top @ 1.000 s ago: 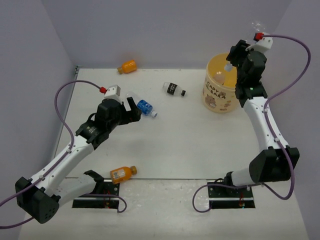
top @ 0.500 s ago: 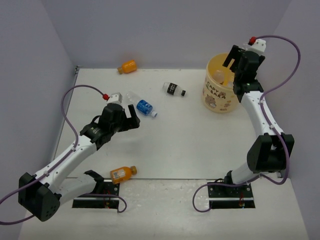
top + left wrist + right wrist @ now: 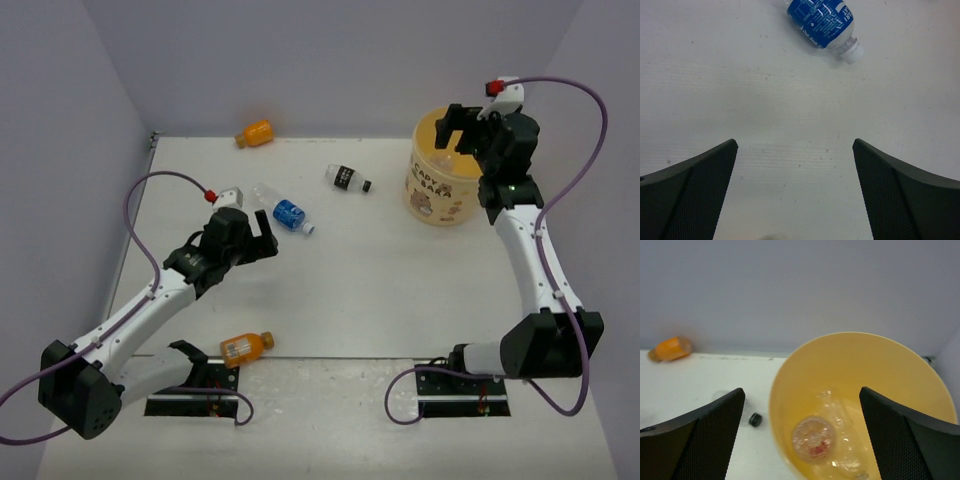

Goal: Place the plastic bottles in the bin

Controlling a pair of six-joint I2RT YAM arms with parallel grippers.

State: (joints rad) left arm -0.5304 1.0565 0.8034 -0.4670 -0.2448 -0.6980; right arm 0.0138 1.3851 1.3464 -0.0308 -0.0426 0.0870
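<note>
Top of left wrist view: blue-label bottle (image 3: 822,22) looks light and slick, so pinch mid-label. Left gripper (image 3: 794,145), right gripper (image 3: 802,390) gape empty.

Bin (image 3: 438,195) at two o'clock holding at least two bottles; loose bottles (image 3: 346,178) (image 3: 256,132) (image 3: 285,211) (image 3: 243,346) at twelve, eleven, ten and eight o'clock on the table (image 3: 400,290).

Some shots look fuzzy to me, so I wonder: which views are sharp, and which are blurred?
Top view: soft even light, faint shadows on the table, sharp throughout. Left wrist view: blue bottle fairly crisp, label unreadable. Right wrist view: softer; clear bottle inside the bin and the orange bottle far off look blurred.
</note>
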